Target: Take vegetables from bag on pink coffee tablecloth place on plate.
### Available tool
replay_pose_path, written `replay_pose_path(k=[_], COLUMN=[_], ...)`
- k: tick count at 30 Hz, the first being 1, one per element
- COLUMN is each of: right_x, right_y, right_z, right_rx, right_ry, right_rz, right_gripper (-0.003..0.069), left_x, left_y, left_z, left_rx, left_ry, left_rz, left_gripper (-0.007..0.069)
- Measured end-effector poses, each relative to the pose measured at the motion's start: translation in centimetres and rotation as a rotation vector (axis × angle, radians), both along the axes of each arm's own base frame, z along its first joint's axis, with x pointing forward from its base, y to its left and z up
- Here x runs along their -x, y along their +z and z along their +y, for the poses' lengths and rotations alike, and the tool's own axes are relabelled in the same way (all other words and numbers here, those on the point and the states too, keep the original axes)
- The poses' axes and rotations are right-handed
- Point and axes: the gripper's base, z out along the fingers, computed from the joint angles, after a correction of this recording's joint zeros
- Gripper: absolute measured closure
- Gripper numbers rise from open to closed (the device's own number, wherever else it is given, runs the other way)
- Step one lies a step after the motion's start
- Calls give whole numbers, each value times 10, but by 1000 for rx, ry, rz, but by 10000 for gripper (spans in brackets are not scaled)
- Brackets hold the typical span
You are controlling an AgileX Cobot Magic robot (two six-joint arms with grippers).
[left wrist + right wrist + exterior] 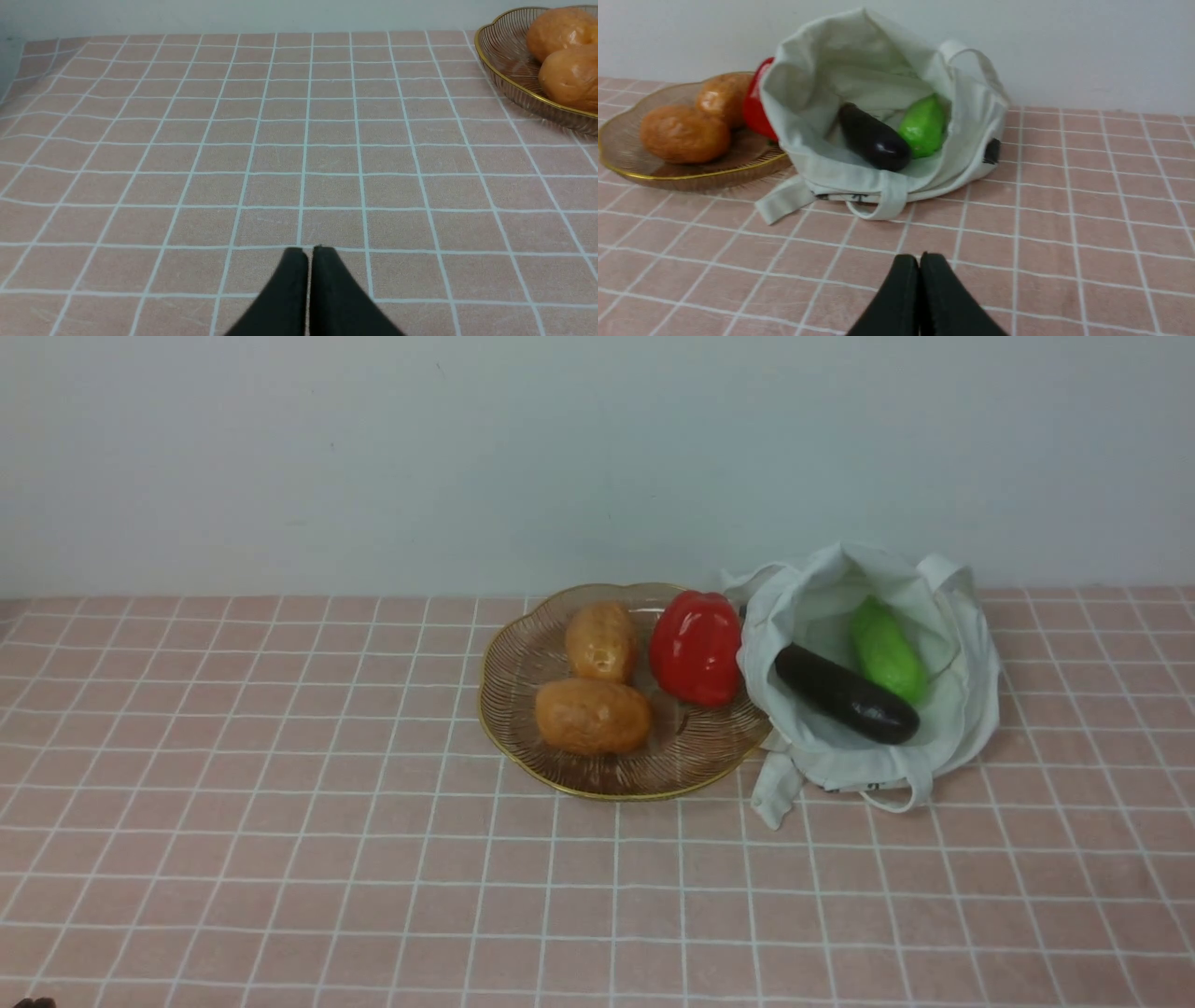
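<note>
The amber glass plate (523, 663) sits mid-table on the pink tablecloth (280, 803). It holds two golden-brown potatoes (593, 716) (602, 640) and a red bell pepper (696, 649). The off-white bag (962, 709) lies open to the plate's right, with a dark purple eggplant (846, 694) and a green cucumber (887, 651) inside. The left gripper (310, 249) is shut and empty, low over bare cloth left of the plate (509, 79). The right gripper (919, 256) is shut and empty, short of the bag (822, 163), eggplant (873, 136) and cucumber (923, 125).
A plain pale wall (373, 457) runs along the table's far edge just behind the plate and bag. The bag's loop handles (901, 793) hang onto the cloth at its front. Neither arm shows in the front view.
</note>
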Motion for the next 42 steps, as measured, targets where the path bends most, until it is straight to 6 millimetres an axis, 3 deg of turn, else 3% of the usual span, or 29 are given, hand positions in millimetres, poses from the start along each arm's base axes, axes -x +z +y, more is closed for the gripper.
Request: replay_pose_path(k=[42], right_x=[1], right_y=[-2], right_z=[-1], right_rx=[14], right_ry=[-3], right_rz=[-4], right_gripper=[674], left_x=[0], left_y=[0], left_z=[0], left_rx=[0], left_ry=[0], left_rz=[1], left_gripper=[629])
